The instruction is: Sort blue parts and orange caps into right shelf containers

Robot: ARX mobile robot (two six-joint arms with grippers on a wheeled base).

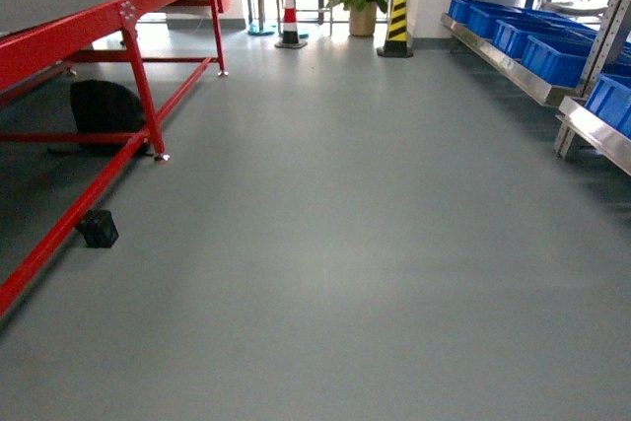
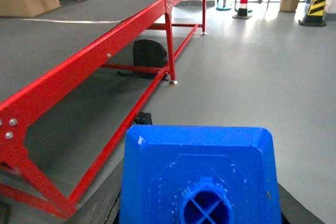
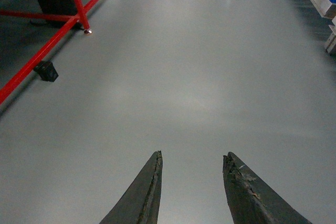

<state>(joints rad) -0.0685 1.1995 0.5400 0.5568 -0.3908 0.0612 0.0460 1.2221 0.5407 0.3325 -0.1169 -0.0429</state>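
A blue part (image 2: pixel 199 182) fills the left wrist view at six o'clock, its base cut off by the bottom edge and the left pincer hidden behind it. At three o'clock in the head view, the shelf (image 1: pixel 513 66) and its blue containers (image 1: pixel 552 51) run off the frame. The right pincer (image 3: pixel 191 192) shows only its two tips.

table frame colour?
Red frame, clearest in the head view.

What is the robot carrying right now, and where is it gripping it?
The left gripper's camera is filled by a blue part, apparently held, though the place of the hold is hidden. The right gripper is open and empty.
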